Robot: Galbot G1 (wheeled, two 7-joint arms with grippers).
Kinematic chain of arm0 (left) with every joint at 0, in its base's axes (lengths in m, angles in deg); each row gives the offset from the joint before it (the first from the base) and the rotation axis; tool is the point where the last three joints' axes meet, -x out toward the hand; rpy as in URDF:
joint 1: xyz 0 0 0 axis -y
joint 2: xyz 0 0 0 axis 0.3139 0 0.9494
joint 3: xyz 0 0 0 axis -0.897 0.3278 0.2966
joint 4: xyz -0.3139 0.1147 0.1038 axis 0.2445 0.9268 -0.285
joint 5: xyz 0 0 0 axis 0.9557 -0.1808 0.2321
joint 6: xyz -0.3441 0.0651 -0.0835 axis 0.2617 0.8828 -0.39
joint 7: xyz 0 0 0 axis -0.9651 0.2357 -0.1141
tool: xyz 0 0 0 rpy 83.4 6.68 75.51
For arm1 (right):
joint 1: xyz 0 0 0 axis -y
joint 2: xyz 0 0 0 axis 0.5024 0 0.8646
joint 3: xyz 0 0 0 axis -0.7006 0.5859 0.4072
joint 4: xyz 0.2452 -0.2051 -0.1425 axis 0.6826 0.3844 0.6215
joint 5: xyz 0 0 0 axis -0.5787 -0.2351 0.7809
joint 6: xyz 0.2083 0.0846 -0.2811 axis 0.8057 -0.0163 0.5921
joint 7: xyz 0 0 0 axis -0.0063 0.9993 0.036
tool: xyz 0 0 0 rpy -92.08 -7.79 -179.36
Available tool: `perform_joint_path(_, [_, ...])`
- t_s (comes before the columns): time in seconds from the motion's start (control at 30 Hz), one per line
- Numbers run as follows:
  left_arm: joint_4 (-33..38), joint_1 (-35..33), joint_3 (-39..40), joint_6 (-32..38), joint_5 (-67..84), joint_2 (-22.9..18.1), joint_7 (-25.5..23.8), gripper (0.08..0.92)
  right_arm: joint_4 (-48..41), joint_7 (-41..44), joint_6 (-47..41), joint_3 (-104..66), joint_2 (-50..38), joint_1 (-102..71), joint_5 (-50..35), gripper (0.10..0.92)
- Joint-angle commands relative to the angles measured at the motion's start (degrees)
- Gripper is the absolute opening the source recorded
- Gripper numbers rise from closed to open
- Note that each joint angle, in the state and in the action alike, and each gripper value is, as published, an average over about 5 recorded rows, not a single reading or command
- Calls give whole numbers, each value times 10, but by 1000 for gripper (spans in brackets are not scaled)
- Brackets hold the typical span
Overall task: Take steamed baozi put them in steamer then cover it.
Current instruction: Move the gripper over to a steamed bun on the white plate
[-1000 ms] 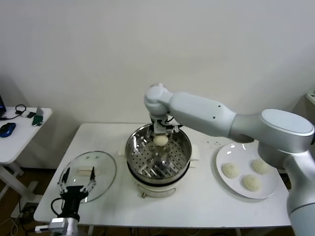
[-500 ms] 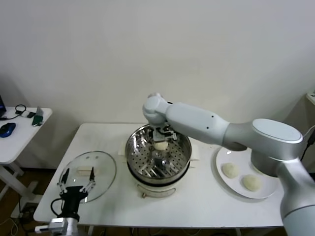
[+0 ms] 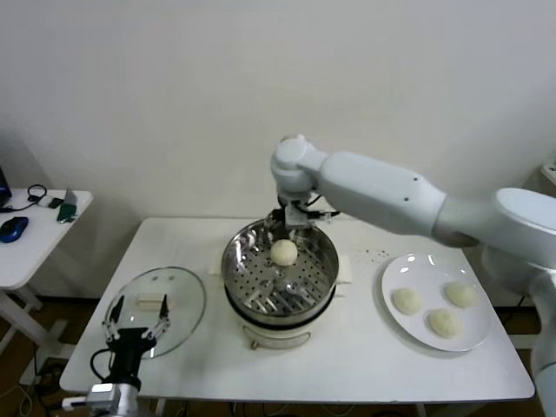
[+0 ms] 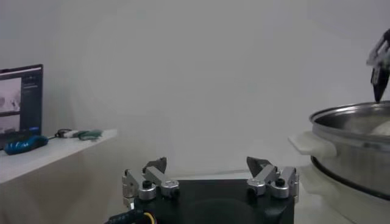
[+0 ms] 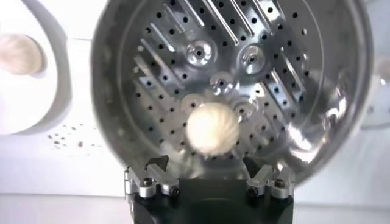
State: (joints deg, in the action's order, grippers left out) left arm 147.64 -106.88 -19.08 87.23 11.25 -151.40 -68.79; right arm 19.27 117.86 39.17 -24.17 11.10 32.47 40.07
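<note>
Steel steamer (image 3: 280, 280) sat mid-frame in the head view, with one bun (image 3: 283, 252) resting on its tray toward the far side. The right gripper (image 3: 295, 217) hung just above the far rim with its jaws wide and empty, the bun lying below and slightly nearer the camera. Three buns (image 3: 407, 301) waited on the plate (image 3: 393, 326) at right, well apart from those jaws but clearly on the right arm's side, so that arm looked like the one for the next pick. A second ago the jaws were down inside the pot around the bun; since then they let go and lifted clear. The lid (image 3: 178, 300) lay at lower left, and the left gripper (image 3: 135, 332), jaws spread, seemed to hover over its near edge, though contact was hard to judge.
</note>
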Motion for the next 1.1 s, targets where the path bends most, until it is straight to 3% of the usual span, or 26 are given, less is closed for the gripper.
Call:
perform_joint_path(0.03, [3,-1,3,0,-2,2,0,823,38,-31,-135,84,-131,113,-182,823])
perform_joint_path(0.23, [9,-1,6,-3,-2,-3,0,823,98,-96,-326,169,-255,144,-259,823])
perform_joint_path(0.43, [20,0,13,-10,-3,-4,1,823,134,-162,-413,214,-343,116,-293,823])
perform_joint_path(0.73, [31,-3,13,-22,1,-4,7,823,69,-161,-409,234,-371,15,-297,823])
perform_joint_path(1.1, [39,-4,8,-19,-13,-9,13,823,-71,-90,-347,42,-315,-209,-256,823])
